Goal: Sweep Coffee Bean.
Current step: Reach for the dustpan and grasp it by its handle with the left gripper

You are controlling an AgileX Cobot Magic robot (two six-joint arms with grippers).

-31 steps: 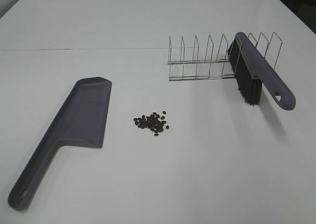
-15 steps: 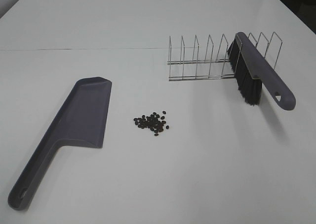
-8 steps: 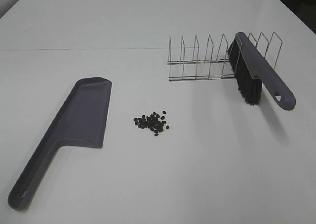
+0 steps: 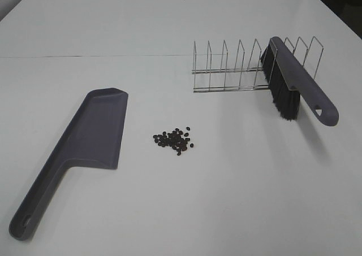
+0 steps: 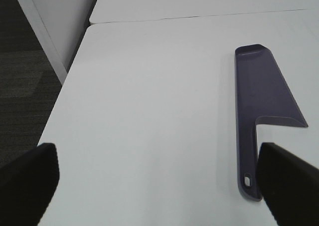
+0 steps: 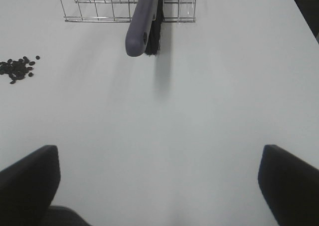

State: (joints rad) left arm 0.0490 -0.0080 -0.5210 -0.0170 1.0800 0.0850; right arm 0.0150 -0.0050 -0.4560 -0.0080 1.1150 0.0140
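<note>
White table (image 4: 169, 24) seen from above. Grey dustpan (image 4: 93, 131) lies flat on it, handle toward the near edge. Wire rack (image 4: 226, 75) stands well to the dustpan's right, farther back. The brush (image 4: 294, 81) leans in the rack, bristles down. Left gripper (image 5: 159, 186), jaws spread wide and empty, hangs near the dustpan's handle. The right gripper (image 6: 159, 186), likewise wide and empty, is well apart from the dustpan. Coffee bean (image 4: 174, 140) pile lies just right of the dustpan's blade.

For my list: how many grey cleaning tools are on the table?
2: the dustpan lies left of the beans; the brush rests in the wire rack. None seems hidden.
</note>
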